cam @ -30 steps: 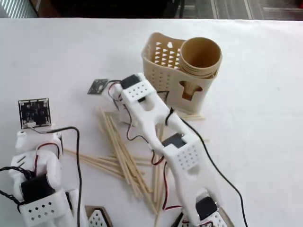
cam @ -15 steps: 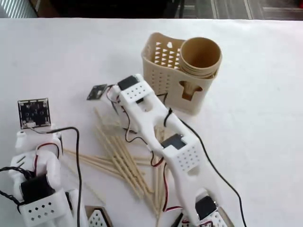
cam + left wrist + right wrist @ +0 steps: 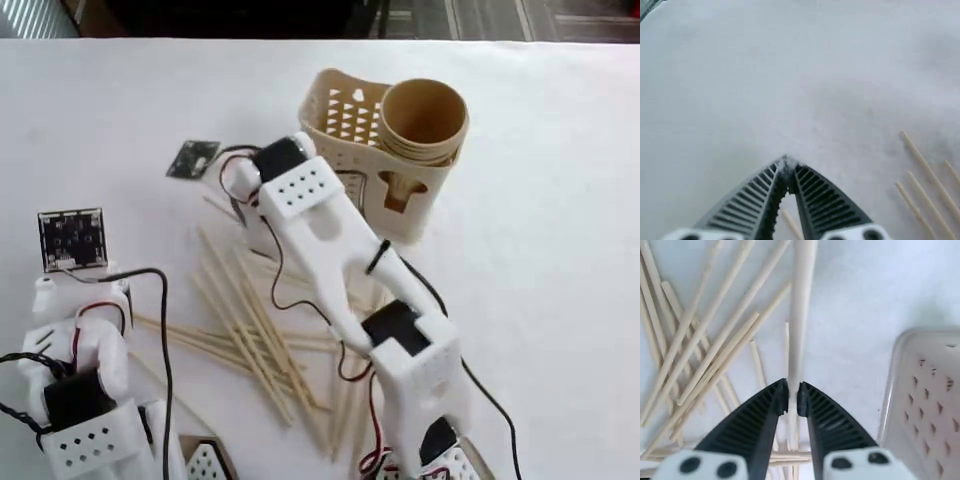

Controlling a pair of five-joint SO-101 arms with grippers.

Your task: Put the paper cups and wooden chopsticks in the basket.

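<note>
One chopstick (image 3: 801,300) pinched in right hand (image 3: 792,397), above pile (image 3: 705,340), beside basket (image 3: 925,390)

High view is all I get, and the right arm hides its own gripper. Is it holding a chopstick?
Observer: Yes, the right gripper is shut on one chopstick, pinched at its tips.
Operator: How about the left gripper?
Observer: The left gripper is shut, tips together, above the table.
Operator: Basket close?
Observer: The basket shows its perforated wall beside the right gripper, apart from it.
</note>
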